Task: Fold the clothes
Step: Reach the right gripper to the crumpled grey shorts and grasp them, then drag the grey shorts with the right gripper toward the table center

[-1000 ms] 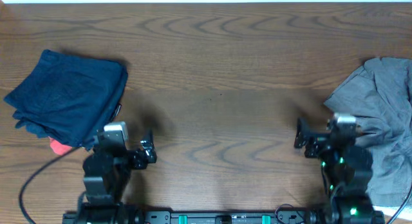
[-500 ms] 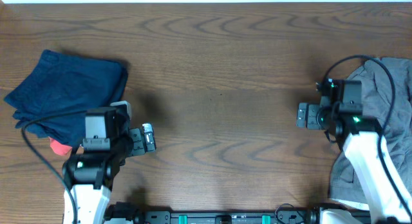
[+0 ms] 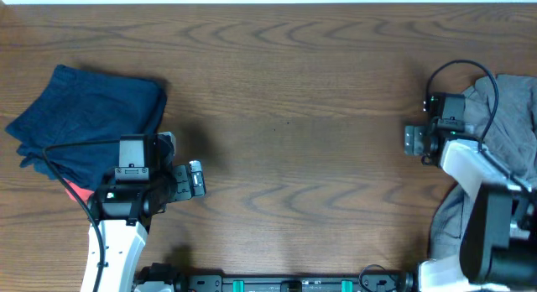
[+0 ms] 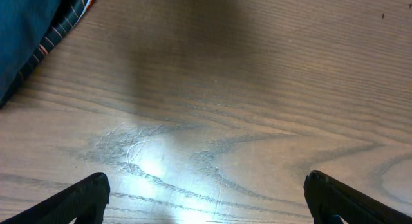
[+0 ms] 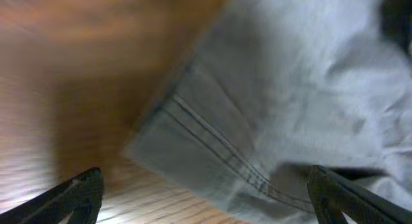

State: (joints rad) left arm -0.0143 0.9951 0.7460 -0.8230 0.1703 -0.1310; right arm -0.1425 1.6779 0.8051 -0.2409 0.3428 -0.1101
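A: Okay, which arm was nearer the shorts (image 3: pixel 510 107)?

B: The right one, easily. The right end effector (image 3: pixel 411 141) sat just beside the grey heap. The left end effector (image 3: pixel 195 179) was well apart from it, next to the folded navy garment (image 3: pixel 84 124) instead.

A: Which way did the cloth lie from the right end effector?

B: To its outer side in the overhead view. In the right wrist view the shorts (image 5: pixel 290 89) filled the space ahead and to the right of the end effector (image 5: pixel 206 188), with bare desk (image 5: pixel 58 69) to its left. A stitched hem ran diagonally below and between the fingers. That view was blurred.

A: Long axis?

B: The heap ran roughly front to back alongside the end effector, crumpled and cut off by the frame edge, so I couldn't tell for sure.

A: End effector states?

B: The right one was spread wide and gripped nothing, with cloth under it but not pinched. The left end effector (image 4: pixel 209 198) was also spread wide and empty, over bare desk (image 4: pixel 257 89).

A: Next move?

B: Probably the right one closes on that hem.
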